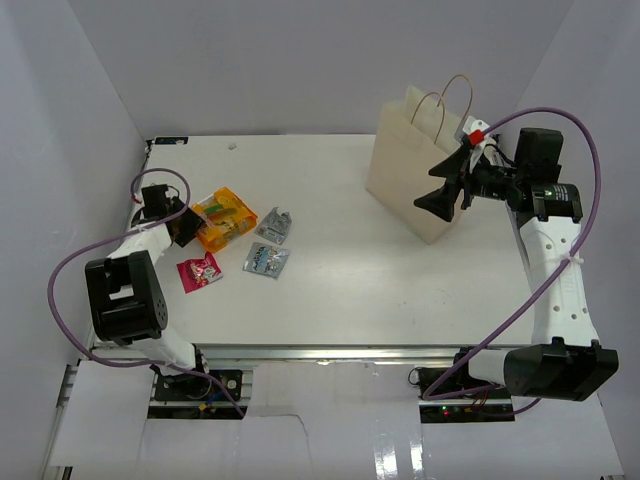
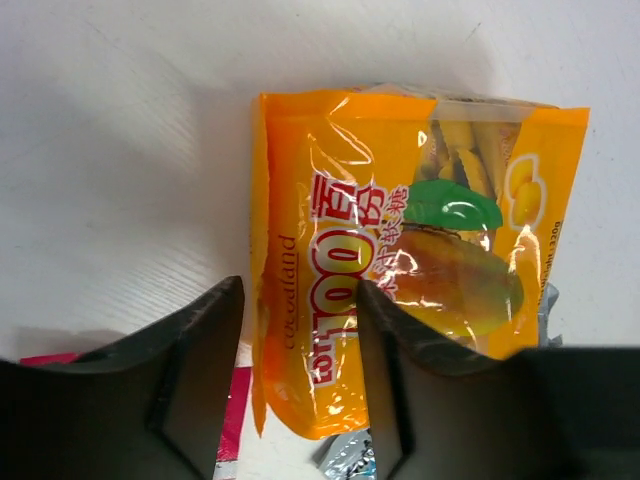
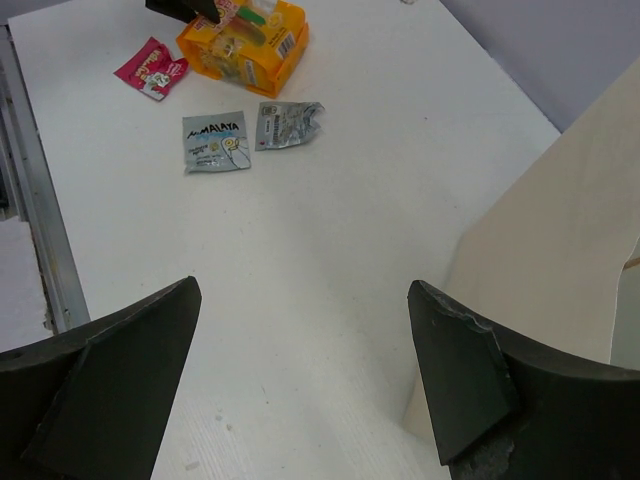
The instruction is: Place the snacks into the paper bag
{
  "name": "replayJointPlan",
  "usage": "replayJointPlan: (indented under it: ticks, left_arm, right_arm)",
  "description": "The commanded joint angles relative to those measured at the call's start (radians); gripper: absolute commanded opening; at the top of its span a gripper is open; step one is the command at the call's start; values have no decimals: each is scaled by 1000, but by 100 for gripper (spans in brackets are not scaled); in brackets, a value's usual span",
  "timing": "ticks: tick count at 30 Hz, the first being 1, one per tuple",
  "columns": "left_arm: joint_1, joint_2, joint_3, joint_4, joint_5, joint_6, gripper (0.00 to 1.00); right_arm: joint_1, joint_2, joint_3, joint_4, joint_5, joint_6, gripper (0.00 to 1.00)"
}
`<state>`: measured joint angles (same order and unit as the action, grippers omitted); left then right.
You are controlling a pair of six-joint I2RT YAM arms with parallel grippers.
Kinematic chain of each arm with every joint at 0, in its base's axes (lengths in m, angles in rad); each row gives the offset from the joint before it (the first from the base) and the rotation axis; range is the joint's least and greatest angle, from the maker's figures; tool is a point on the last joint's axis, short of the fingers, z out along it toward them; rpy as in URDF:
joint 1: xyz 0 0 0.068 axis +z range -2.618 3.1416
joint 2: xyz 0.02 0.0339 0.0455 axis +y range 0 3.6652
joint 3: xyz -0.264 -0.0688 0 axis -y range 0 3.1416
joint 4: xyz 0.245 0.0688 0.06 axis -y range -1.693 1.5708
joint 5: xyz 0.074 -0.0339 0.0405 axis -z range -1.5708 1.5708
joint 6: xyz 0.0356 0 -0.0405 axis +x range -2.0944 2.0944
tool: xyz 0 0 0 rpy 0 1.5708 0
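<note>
The orange packet (image 1: 224, 219) lies at the table's left. My left gripper (image 1: 186, 226) is open, its jaws astride that packet's end (image 2: 300, 290); the left finger (image 2: 200, 370) stands apart from the foil. Two silver-blue packets (image 1: 273, 226) (image 1: 266, 260) and a red-pink one (image 1: 199, 271) lie beside it. Something green-white (image 1: 213, 209) shows on the orange packet. No purple packet shows. The tan paper bag (image 1: 412, 175) stands upright at the back right. My right gripper (image 1: 446, 186) is open and empty beside the bag's right face (image 3: 560, 240).
White walls close in the table at left, back and right. An aluminium rail (image 1: 330, 350) runs along the near edge. In the right wrist view the packets lie far off: orange (image 3: 245, 45), red-pink (image 3: 152, 68), silver-blue (image 3: 215, 140).
</note>
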<state>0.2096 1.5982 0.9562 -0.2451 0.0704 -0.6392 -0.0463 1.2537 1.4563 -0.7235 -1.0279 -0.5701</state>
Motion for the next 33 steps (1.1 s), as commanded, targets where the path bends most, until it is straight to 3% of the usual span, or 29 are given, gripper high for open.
replayJointPlan:
  ticks: [1, 8, 11, 12, 15, 19, 33]
  left_arm:
    - [17, 20, -13, 66, 83, 6, 52]
    - [40, 66, -22, 110, 141, -2, 49]
    - [53, 69, -28, 130, 179, -2, 37]
    - [60, 71, -31, 135, 192, -4, 26]
    - [70, 65, -40, 158, 229, -2, 12]
    - [76, 17, -57, 193, 281, 1, 1]
    - [37, -126, -85, 389, 631, -131, 0]
  right_arm:
    - [6, -36, -14, -7, -24, -8, 90]
    - [11, -46, -33, -8, -26, -2, 90]
    - [14, -50, -39, -7, -29, -1, 90]
    - [14, -51, -40, -7, -31, -1, 90]
    - [19, -50, -37, -7, -31, -1, 90]
    - [36, -43, -28, -7, -40, 3, 90]
    - [213, 33, 16, 6, -31, -4, 90]
